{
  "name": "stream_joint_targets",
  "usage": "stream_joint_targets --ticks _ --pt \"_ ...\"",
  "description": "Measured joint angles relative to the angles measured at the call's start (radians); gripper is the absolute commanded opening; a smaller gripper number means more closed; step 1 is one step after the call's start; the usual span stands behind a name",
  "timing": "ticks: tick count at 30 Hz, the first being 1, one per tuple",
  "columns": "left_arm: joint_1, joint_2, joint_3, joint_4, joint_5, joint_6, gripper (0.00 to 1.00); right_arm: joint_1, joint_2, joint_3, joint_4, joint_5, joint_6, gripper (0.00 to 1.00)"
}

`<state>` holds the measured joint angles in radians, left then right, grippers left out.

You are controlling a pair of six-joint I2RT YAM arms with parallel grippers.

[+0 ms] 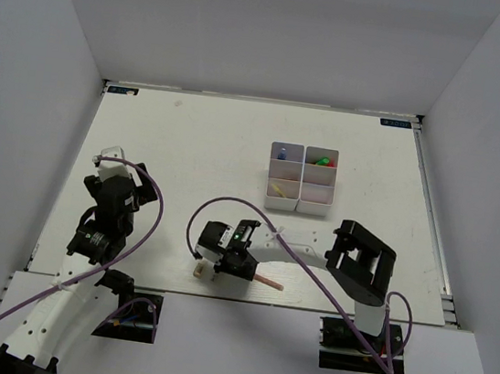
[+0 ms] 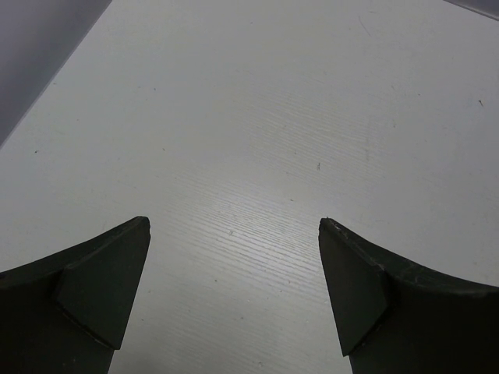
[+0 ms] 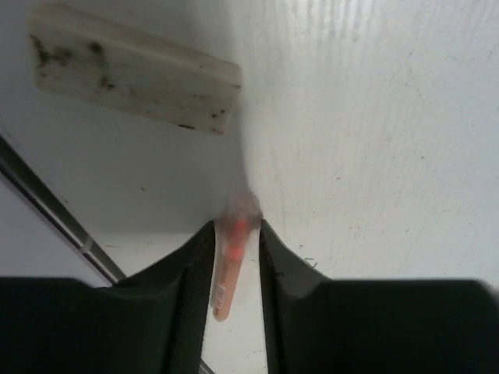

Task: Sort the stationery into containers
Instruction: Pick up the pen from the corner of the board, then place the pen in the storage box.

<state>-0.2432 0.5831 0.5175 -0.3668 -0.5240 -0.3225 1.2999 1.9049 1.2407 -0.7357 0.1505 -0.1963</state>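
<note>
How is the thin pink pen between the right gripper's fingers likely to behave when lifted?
The pink pen looks slim and rigid, so it is probably light and unbending. The right gripper appears to pinch it near one end, so it may pivot. Its round, smooth barrel could slip, or roll if released.

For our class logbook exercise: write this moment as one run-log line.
left jaws: open, over table | right jaws: shut on pink pen | eraser: on table beside | compartment box: some cells filled

Black-and-white left arm [image 1: 110, 210] and right arm [image 1: 360, 261], looping purple cables [image 1: 225, 200], dark gripper fingers [image 2: 97, 288].
</note>
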Motion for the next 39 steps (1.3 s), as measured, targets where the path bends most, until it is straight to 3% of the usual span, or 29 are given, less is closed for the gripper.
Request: stream_joint_targets --ticks 2,3,4,16,22,30,39 --pt "0.0 -0.001 0.0 0.0 0.0 0.0 1.0 -0.017 0.003 0.001 -0.002 -0.012 -0.004 0.14" --pt "0.0 -0.001 0.0 0.0 0.0 0.0 1.0 -0.026 0.005 0.002 -0.003 -0.018 -0.004 0.02" --pt "0.0 -0.001 0.0 0.0 0.0 0.0 1.0 -0.035 0.005 0.003 -0.006 -0.024 -0.003 0.0" --pt "0.0 -0.003 0.0 0.0 0.0 0.0 1.0 -0.141 -0.034 -0.002 0.013 -0.053 -0.052 0.0" --pt "0.0 -0.002 0.0 0.0 0.0 0.0 1.0 -0.229 -0.152 0.033 0.042 -0.019 -0.108 0.0" --pt "0.0 0.0 0.0 0.0 0.001 0.0 1.0 -0.352 -0.352 0.101 0.198 -0.001 -0.16 0.0" --pt "0.0 0.008 0.0 0.0 0.01 0.0 1.0 -0.504 -0.376 0.028 0.34 -0.092 -0.265 0.0"
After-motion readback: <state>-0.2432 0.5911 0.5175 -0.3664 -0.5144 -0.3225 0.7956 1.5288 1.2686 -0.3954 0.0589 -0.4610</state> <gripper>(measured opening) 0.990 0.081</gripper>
